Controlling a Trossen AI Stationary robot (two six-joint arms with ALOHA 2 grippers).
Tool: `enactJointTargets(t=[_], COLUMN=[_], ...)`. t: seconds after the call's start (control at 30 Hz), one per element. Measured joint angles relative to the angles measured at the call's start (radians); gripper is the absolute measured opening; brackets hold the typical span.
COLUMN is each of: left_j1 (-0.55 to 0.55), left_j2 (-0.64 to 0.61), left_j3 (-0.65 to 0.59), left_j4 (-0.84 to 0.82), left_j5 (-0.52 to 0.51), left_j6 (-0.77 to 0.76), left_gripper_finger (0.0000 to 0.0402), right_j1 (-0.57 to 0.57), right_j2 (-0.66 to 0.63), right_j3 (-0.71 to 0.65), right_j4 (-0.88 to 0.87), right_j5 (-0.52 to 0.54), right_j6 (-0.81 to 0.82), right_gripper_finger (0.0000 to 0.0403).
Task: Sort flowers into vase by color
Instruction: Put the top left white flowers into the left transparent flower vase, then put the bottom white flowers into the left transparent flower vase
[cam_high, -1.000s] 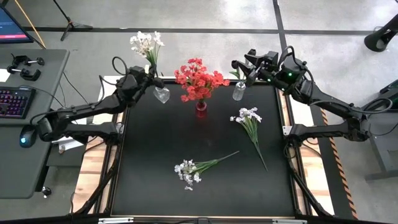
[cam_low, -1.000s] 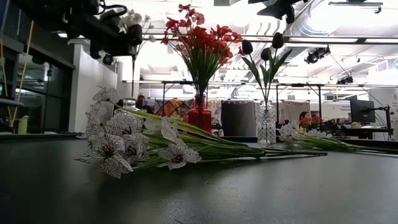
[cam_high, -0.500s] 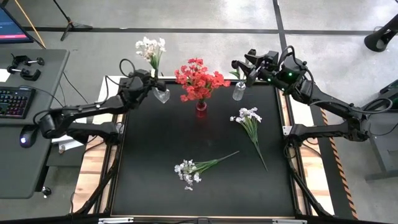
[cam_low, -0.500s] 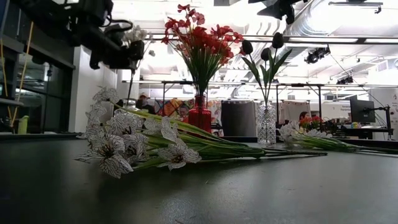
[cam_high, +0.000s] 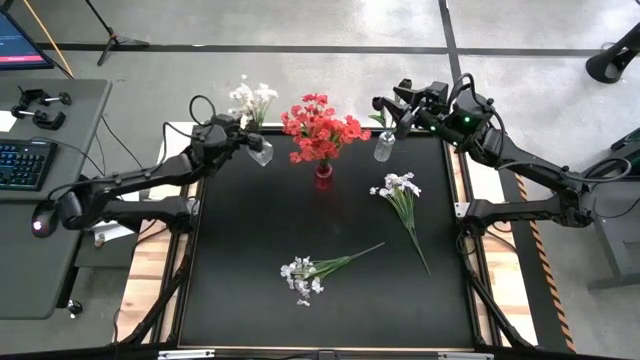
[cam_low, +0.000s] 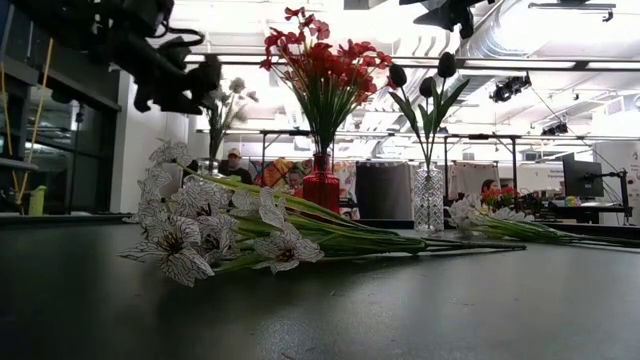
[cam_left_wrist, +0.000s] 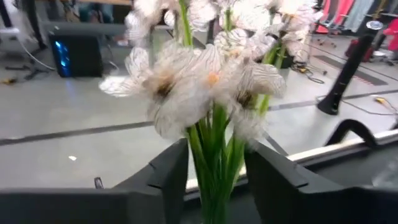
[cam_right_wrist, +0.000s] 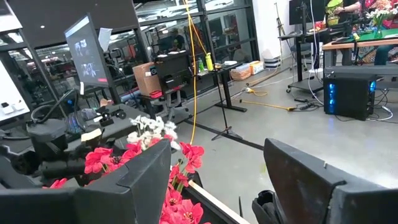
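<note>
White-blossomed flowers on thin green stems (cam_high: 251, 101) stand in a small clear glass vase (cam_high: 260, 152) at the far left corner of the black surface (cam_high: 250, 250), right at the left gripper (cam_high: 243, 135). In the left wrist view the stems (cam_left_wrist: 214, 155) run between that gripper's dark fingers (cam_left_wrist: 168, 171), and gaps show on both sides, so the left gripper is released around them rather than clenched. Just beyond it toward the middle stands a red glass vase (cam_high: 323, 172) full of red flowers (cam_high: 320, 125). The right gripper (cam_high: 385, 110) hovers at the far right corner, beside a clear glass vase (cam_high: 384, 148) holding dark tulip-like flowers (cam_low: 425, 85); its fingers stand wide apart and hold nothing. Near that gripper, toward the front, a white spray (cam_high: 400, 200) lies flat on the surface, and another white spray (cam_high: 315, 268) lies well apart from both grippers, near the front middle.
</note>
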Motion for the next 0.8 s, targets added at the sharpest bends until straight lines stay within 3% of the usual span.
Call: enactJointTargets(t=[0.2, 0.43, 0.5, 0.63, 0.8], left_j1=[0.0, -0.021, -0.058, -0.188, -0.388], left_j2=[-0.129, -0.274, -0.288, -0.293, -0.28], left_j3=[0.0, 0.0, 0.0, 0.0, 0.001], left_j4=[-0.202, -0.443, -0.462, -0.446, -0.398], left_j5=[0.112, 0.514, 0.587, 0.626, 0.596], left_j6=[-0.104, -0.361, -0.42, -0.523, -0.619], left_gripper_finger=[0.0193, 0.0211, 0.0211, 0.0211, 0.0211], right_j1=[0.0, 0.0, 0.0, 0.0, 0.0], right_j2=[0.0, 0.0, 0.0, 0.0, -0.001], right_j3=[0.0, 0.0, 0.0, 0.0, 0.0], right_j4=[0.0, 0.0, 0.0, -0.018, -0.138], right_j5=[0.0, -0.015, -0.035, -0.176, -0.494], right_j6=[0.0, 0.0, 0.001, 0.046, 0.087], right_gripper_finger=[0.0248, 0.0248, 0.0248, 0.0248, 0.0248])
